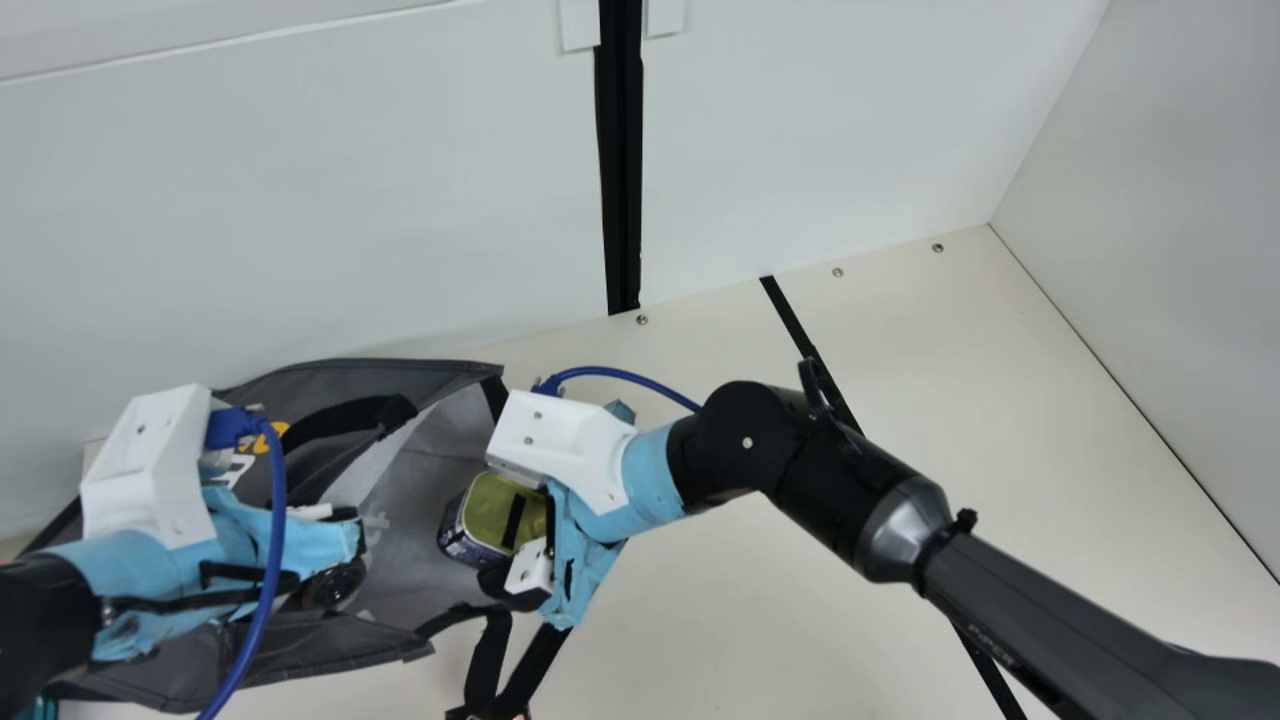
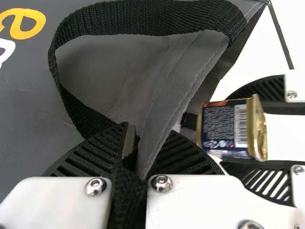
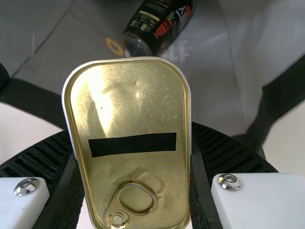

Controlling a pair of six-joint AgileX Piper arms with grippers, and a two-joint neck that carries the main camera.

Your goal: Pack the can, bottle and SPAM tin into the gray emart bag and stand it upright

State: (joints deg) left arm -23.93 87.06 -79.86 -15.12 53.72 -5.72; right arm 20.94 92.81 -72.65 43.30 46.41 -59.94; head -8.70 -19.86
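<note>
1. Your gray emart bag (image 1: 330,375) lies on its side on the cream surface (image 1: 900,400), its mouth spread open toward your right arm.
2. Your left pincer (image 1: 350,525) is closed on the bag's cloth rim (image 2: 164,102), with part of a black strap (image 2: 157,19) pinched in too, as you can see from the left wrist.
3. Your right pincer (image 1: 512,540) is parted only as far as the SPAM tin (image 3: 136,112) between its ribbed fingers (image 3: 228,152), one pressed to each side of it.
4. You have that tin at the bag's mouth, its gold lid and ring-pull (image 3: 131,202) facing the right wrist camera, a black strip (image 3: 133,144) across the lid.
5. Look past it from there and you'll find the dark can (image 3: 159,26) lying on its side inside the bag.
6. Near your right pincer, another black strap (image 1: 485,655) loops off the bag's edge.
</note>
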